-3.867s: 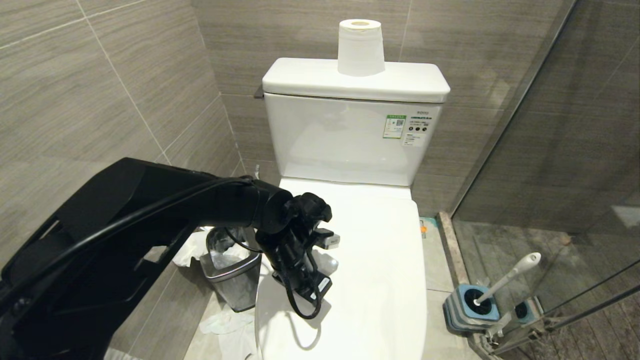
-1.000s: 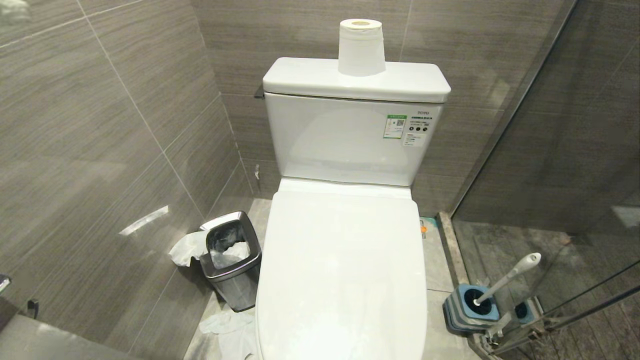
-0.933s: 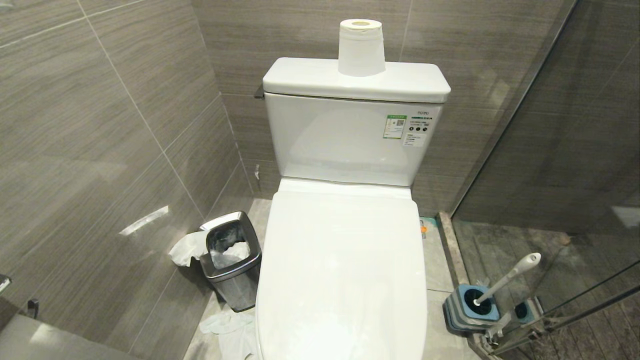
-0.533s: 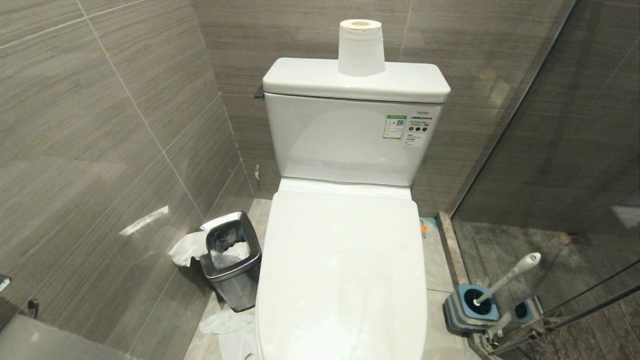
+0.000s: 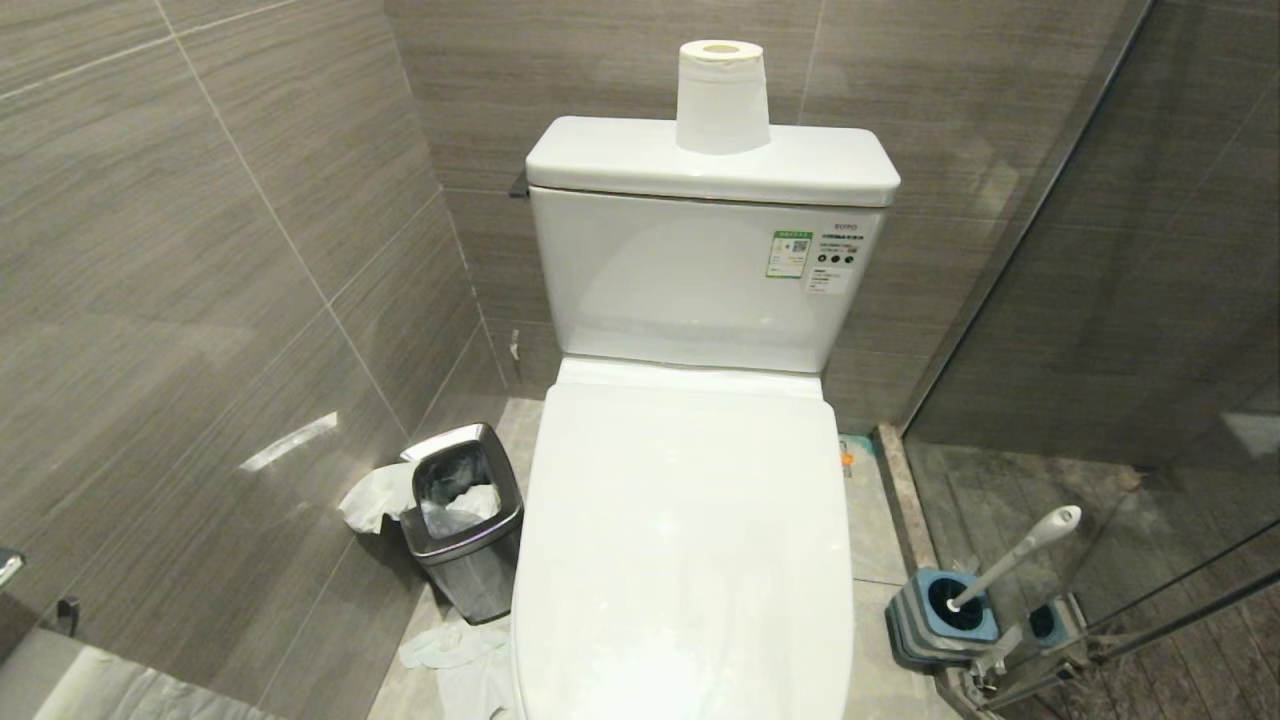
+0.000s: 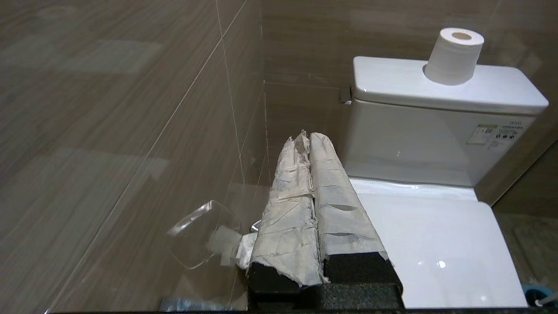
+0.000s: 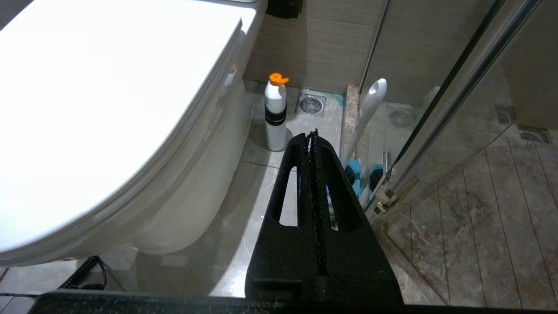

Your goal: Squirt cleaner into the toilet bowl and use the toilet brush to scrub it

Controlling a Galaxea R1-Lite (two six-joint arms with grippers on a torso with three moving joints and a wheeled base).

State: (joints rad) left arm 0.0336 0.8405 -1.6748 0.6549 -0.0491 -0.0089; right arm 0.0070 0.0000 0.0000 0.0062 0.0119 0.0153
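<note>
Your left gripper (image 6: 308,136) is clenched on nothing, paper-wrapped fingers pressed together, beside the toilet (image 5: 690,560) with its lid down; your right gripper (image 7: 313,135) is clenched empty too, near the toilet brush (image 7: 368,109) standing in its holder (image 5: 945,612); a white bottle (image 7: 275,114) stands on the floor beside the toilet.

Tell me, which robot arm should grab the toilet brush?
Probably the right. The right gripper, shut and empty, points toward the toilet brush in its holder right of the toilet. The left gripper, shut, is on the waste bin side.
</note>
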